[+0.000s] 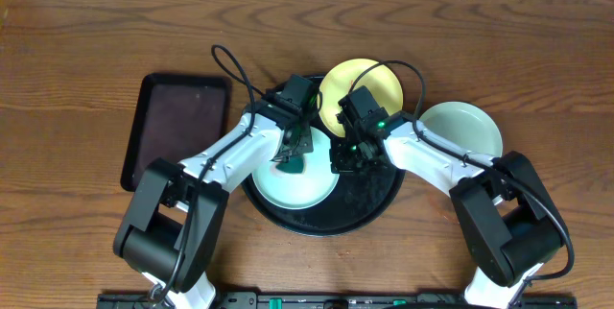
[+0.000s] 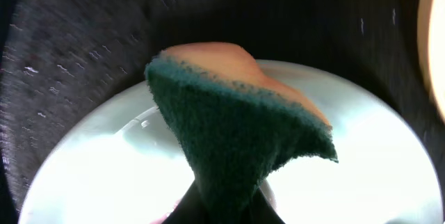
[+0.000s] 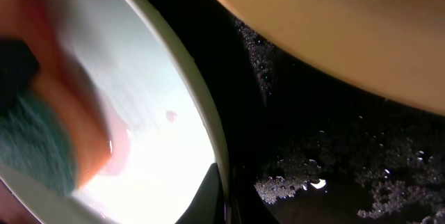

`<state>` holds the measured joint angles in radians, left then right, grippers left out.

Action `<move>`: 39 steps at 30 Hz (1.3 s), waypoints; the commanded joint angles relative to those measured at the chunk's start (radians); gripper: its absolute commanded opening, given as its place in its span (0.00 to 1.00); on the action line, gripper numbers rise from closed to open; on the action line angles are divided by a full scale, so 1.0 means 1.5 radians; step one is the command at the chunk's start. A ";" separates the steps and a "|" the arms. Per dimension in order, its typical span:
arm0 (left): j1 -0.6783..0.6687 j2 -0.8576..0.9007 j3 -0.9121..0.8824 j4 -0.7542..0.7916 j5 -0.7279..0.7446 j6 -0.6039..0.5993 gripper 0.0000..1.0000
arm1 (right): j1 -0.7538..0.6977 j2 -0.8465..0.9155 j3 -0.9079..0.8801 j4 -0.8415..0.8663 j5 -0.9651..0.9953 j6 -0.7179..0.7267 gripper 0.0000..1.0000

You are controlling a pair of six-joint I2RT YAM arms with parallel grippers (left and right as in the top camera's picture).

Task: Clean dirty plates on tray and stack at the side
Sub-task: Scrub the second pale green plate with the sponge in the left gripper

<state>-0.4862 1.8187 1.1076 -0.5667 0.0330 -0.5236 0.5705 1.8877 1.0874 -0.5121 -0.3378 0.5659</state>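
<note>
Overhead view only: full layout on brown wooden tabletop (image 1: 96, 59). Noted at centre, large round glossy black tray (image 1: 372, 194) with low rim. Found lying flat in its left half, pale mint-blue round plate (image 1: 309, 192). Found at far side, pale yellow round plate (image 1: 372, 79), overlapping the tray's far rim. Found to the right, second pale mint-blue plate (image 1: 465, 127), off the tray, on the tabletop just beside its rim. Noted at left, close by, smaller dark rectangular tray (image 1: 180, 129).

Left wrist view only: close look at green-and-orange sponge (image 2: 236, 126). Dark green scouring face toward camera, orange backing behind, pinched at its lower end, fanning out above the plate on the tray. Plate washed out to bright white by glare; surface condition not readable there.

Right wrist view only: small red spot (image 3: 170, 116) on that plate's inner surface near the rim. Pale foam specks and droplets (image 3: 292, 182) on the black tray floor. Yellow plate's edge across top right; sponge blurred at left.

Left claw (image 1: 291, 151): reaching in from near left, clenched on the sponge, held over the plate's far part; contact not certain.

Right claw (image 1: 347, 155): reaching in from near right, pointed down at the same plate's right rim. In its wrist view, rim passing between two dark fingers (image 3: 205, 196) with hardly any gap; judged clenched on the rim.
</note>
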 commanded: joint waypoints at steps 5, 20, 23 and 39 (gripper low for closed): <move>0.005 0.005 -0.004 -0.062 0.242 0.205 0.08 | -0.005 0.011 0.006 -0.005 0.010 -0.004 0.02; 0.006 0.004 -0.004 0.055 -0.180 -0.045 0.07 | -0.005 0.011 0.006 -0.005 0.011 -0.004 0.02; 0.006 0.003 -0.004 0.039 -0.226 -0.071 0.07 | -0.005 0.011 0.006 -0.005 0.011 -0.004 0.02; 0.006 0.002 -0.004 -0.089 0.268 0.298 0.07 | -0.004 0.011 0.006 -0.005 0.010 -0.004 0.02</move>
<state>-0.4683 1.8175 1.1076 -0.7025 0.1226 -0.2726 0.5697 1.8893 1.0901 -0.5133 -0.3347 0.5655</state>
